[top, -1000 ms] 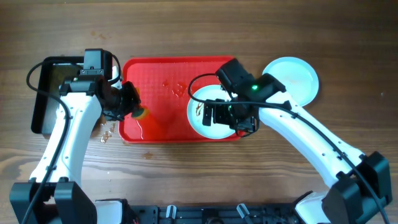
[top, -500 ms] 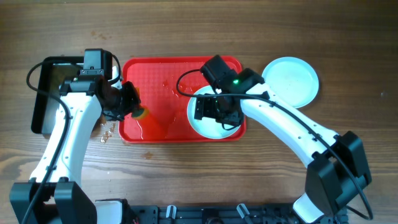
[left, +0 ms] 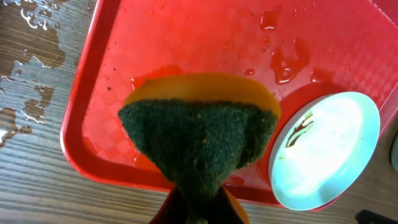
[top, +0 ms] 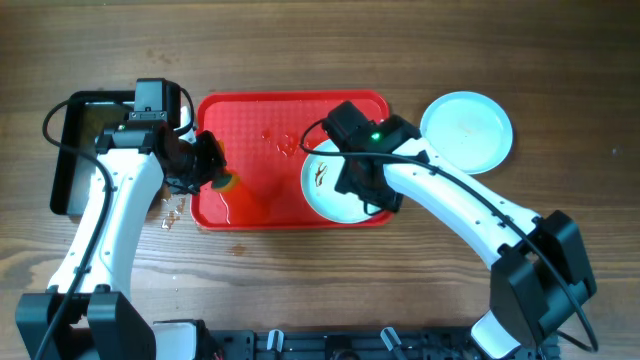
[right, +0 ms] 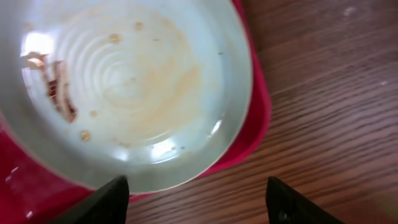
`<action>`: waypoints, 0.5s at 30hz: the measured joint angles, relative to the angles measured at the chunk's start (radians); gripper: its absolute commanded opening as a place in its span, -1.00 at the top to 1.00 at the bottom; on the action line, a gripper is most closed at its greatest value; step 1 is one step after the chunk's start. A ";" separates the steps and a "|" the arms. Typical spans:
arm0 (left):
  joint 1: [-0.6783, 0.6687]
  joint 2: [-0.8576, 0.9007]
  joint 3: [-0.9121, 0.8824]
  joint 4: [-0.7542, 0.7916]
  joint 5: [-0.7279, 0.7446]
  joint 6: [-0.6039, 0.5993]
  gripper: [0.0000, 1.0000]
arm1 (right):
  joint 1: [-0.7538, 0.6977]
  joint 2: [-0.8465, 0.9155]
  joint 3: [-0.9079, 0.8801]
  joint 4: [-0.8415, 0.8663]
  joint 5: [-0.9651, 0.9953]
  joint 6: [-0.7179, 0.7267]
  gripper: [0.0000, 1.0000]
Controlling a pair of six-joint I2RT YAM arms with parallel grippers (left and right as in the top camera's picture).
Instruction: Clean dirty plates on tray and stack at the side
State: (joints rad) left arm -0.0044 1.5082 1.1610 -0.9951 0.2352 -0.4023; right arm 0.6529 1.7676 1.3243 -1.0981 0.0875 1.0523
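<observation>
Right wrist view: smeared plate (right: pixel 134 93) on tray (right: pixel 25 180), just ahead of right gripper (right: pixel 198 186), fingers wide apart.
Left gripper (left: pixel 199 208): clamps sponge (left: pixel 199 137).

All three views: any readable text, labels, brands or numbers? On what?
None readable.
The tray, the dirty plate, the clean plate beside the tray and the sponge bear no print.
The right arm shows only a green light, no legible marking.

The tray (left: pixel 186 37) is glossy red plastic, finely checked and wet in patches. The plate (right: pixel 143 93) is smooth and shiny. The sponge (left: pixel 199 137) has a rough green scouring face. The table (right: pixel 323 124) is matt, grained wood.
</observation>
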 measured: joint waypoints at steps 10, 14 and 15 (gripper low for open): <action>0.000 0.000 0.000 -0.001 0.000 0.000 0.92 | -0.030 0.014 -0.073 0.090 0.025 0.078 -0.18; 0.000 0.000 0.000 -0.001 0.000 0.000 0.92 | -0.030 0.073 -0.074 0.103 0.023 0.081 -0.18; 0.000 0.000 0.000 -0.001 0.000 0.000 0.92 | -0.030 0.084 -0.074 0.105 0.022 0.081 -0.18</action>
State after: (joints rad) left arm -0.0044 1.5082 1.1610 -0.9958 0.2352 -0.4023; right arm 0.6228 1.8515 1.2503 -0.9936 0.1097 1.1336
